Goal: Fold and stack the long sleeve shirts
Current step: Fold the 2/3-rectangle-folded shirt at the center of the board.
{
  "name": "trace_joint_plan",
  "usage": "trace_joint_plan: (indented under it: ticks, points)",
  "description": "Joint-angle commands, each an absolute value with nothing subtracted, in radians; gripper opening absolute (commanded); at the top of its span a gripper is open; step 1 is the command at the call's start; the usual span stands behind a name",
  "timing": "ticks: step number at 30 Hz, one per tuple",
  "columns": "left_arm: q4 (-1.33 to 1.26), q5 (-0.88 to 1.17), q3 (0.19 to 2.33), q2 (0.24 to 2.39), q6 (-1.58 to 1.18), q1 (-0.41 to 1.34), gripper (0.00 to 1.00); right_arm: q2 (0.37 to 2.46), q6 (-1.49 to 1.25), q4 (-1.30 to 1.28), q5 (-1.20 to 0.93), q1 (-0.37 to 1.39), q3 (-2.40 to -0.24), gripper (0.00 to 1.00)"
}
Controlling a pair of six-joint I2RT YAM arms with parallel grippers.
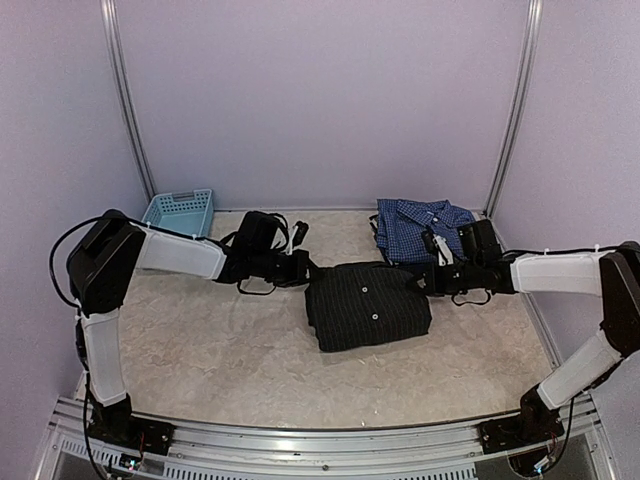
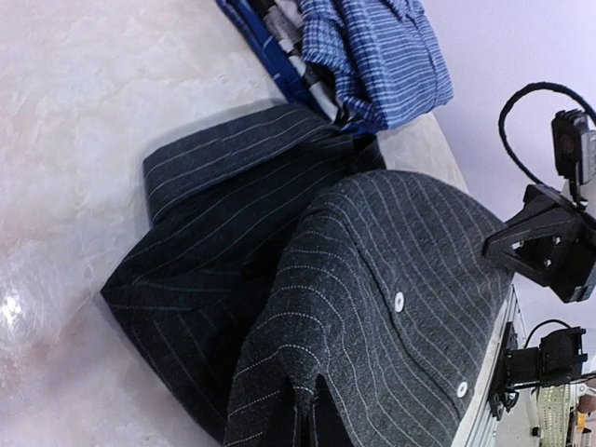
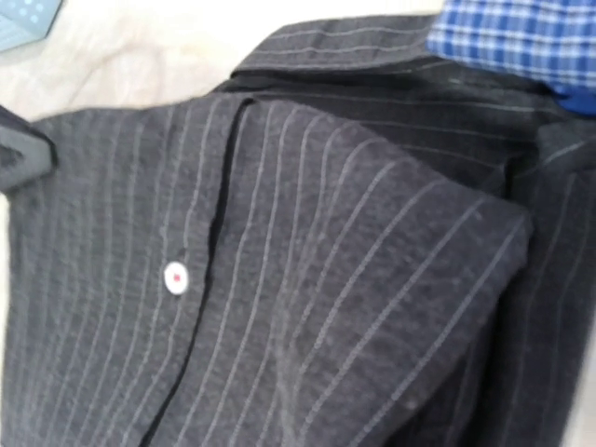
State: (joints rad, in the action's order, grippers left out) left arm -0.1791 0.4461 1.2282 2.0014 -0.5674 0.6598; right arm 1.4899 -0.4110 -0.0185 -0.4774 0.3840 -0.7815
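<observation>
**A:** where's the black pinstriped shirt (image 1: 368, 305) sitting?

**B:** middle of the desk (image 1: 200, 340), folded, buttons up; left hand (image 1: 308, 270) is clamped on its far left corner; right hand (image 1: 425, 280) pinches the far right one; cloth bunches up toward both wrist cams

**A:** and the blue checked shirt (image 1: 425, 225)?

**B:** folded at the far right, right behind it; light blue basket (image 1: 180, 210) far left

at least 3 shirts; black pinstripe shirt (image 1: 368, 305) folded roughly square, mid-table, white buttons up, far corners raised; blue check shirt (image 1: 420, 225) folded, far right, just beside it.
</observation>
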Motion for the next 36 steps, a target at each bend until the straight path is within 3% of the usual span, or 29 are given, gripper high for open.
trace_joint_plan:
  ticks: [1, 8, 12, 18, 21, 28, 32, 36]
  points:
    - [-0.207, 0.484, 1.292, 2.032, -0.549, 0.654, 0.0, 1.453, -0.42, -0.034, -0.401, 0.393, -0.76, 0.0]
    - [-0.208, 0.437, 1.305, 2.12, -0.597, 0.637, 0.0, 1.571, -0.417, -0.023, -0.36, 0.393, -0.779, 0.02]
    - [-0.2, 0.42, 1.309, 2.166, -0.62, 0.635, 0.02, 1.618, -0.411, -0.012, -0.358, 0.391, -0.796, 0.13]
    - [-0.249, 0.371, 1.25, 2.134, -0.645, 0.625, 0.12, 1.634, -0.389, -0.039, -0.321, 0.393, -0.809, 0.33]
    - [-0.244, 0.357, 1.241, 2.103, -0.632, 0.622, 0.23, 1.62, -0.371, -0.075, -0.284, 0.393, -0.811, 0.36]
    - [-0.26, 0.324, 1.161, 1.968, -0.603, 0.632, 0.58, 1.507, -0.346, -0.09, -0.268, 0.393, -0.797, 0.43]
    - [-0.215, 0.304, 1.136, 1.901, -0.604, 0.652, 0.84, 1.508, -0.354, -0.092, -0.274, 0.396, -0.813, 0.56]
    - [-0.207, 0.288, 1.107, 1.896, -0.632, 0.677, 0.95, 1.55, -0.373, -0.076, -0.292, 0.397, -0.825, 0.69]
